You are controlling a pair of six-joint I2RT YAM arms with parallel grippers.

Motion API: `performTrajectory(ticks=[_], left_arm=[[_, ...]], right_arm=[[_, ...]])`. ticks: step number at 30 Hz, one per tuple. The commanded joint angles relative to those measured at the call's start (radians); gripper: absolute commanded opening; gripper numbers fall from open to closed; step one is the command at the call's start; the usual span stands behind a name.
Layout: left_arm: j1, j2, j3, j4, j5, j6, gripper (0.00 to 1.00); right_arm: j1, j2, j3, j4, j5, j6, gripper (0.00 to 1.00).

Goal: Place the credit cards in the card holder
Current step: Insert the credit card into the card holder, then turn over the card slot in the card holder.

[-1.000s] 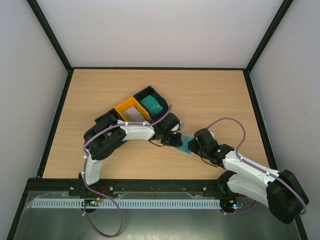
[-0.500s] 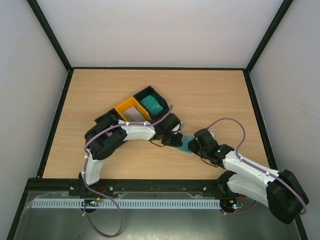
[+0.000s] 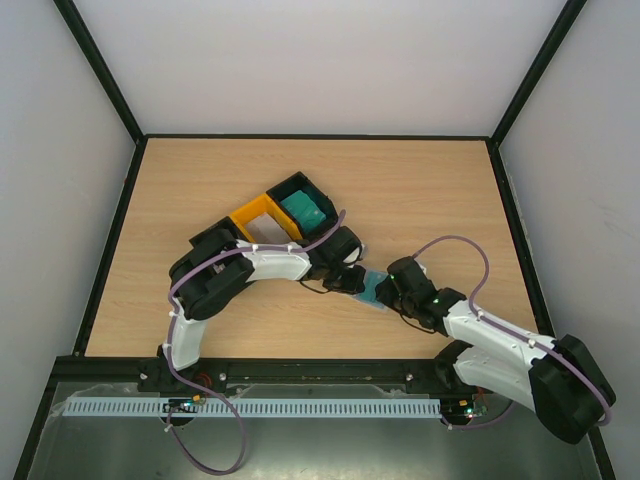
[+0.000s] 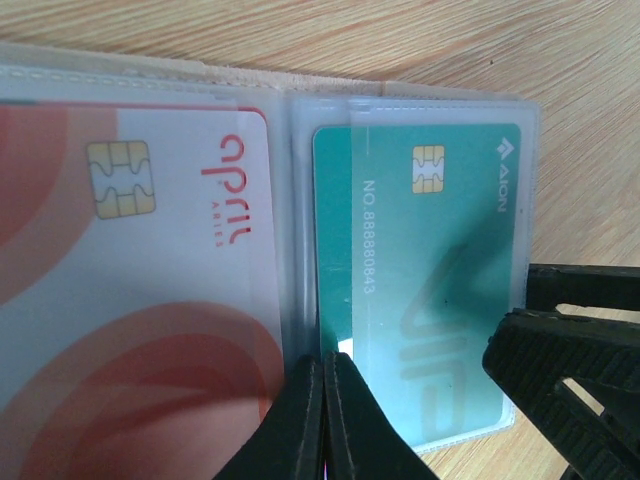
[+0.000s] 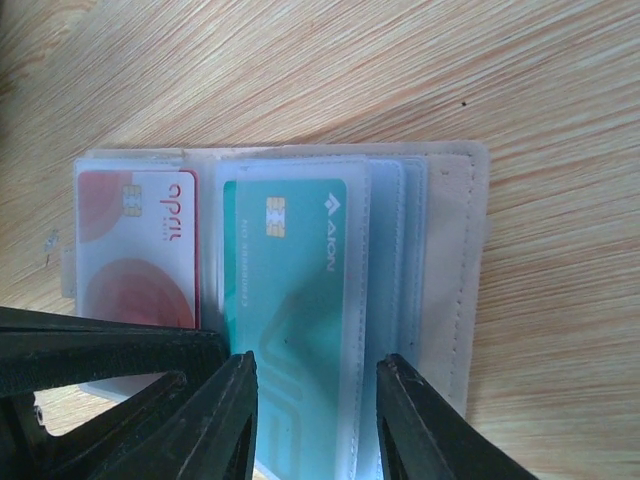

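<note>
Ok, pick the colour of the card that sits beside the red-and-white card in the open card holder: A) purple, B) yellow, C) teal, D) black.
C: in the right wrist view a teal card lies tucked in the open card holder, right beside the red-and-white card.

Beige holder (image 5: 450, 260) with clear sleeves. On its 9 o'clock side sits a white card (image 4: 150, 330) with red-pink discs, red lettering and a gold chip. At 3 o'clock is a teal card (image 4: 430, 290) with white lettering and a gold chip. Pale wood-grain table (image 3: 420, 190). At 11 o'clock from the holder are a yellow tray (image 3: 247, 216) and a black tray (image 3: 292, 182), which holds a teal stack (image 3: 303, 210).
</note>
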Motion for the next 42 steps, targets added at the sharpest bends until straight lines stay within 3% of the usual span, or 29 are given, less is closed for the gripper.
performTrajectory(ticks=[1, 17, 23, 24, 29, 32, 37, 42], left_arm=[[0.01, 0.028, -0.035, -0.06, -0.054, -0.008, 0.02], [0.012, 0.022, -0.039, -0.044, -0.03, -0.007, 0.02], [0.012, 0.004, -0.034, -0.031, -0.01, -0.005, 0.04], [0.011, -0.006, -0.032, -0.031, -0.01, -0.003, 0.07], [0.015, -0.092, -0.021, -0.05, -0.017, 0.014, 0.33], [0.021, -0.158, -0.011, -0.089, -0.06, 0.026, 0.42], [0.048, -0.276, -0.019, -0.16, -0.183, 0.025, 0.47], [0.116, -0.391, -0.067, -0.182, -0.224, 0.018, 0.51]], right_arm=[[-0.004, 0.015, -0.01, -0.016, 0.039, 0.022, 0.33], [-0.004, 0.03, -0.052, 0.165, -0.062, 0.079, 0.2], [-0.004, 0.072, -0.047, 0.165, -0.029, 0.076, 0.07], [-0.004, 0.081, -0.038, 0.153, -0.02, 0.068, 0.03], [-0.004, 0.081, 0.007, 0.034, 0.044, 0.011, 0.02], [-0.005, 0.083, 0.058, -0.088, 0.093, -0.046, 0.02], [-0.004, 0.097, 0.132, -0.231, 0.174, -0.122, 0.02], [-0.004, 0.177, 0.186, -0.238, 0.153, -0.157, 0.02]])
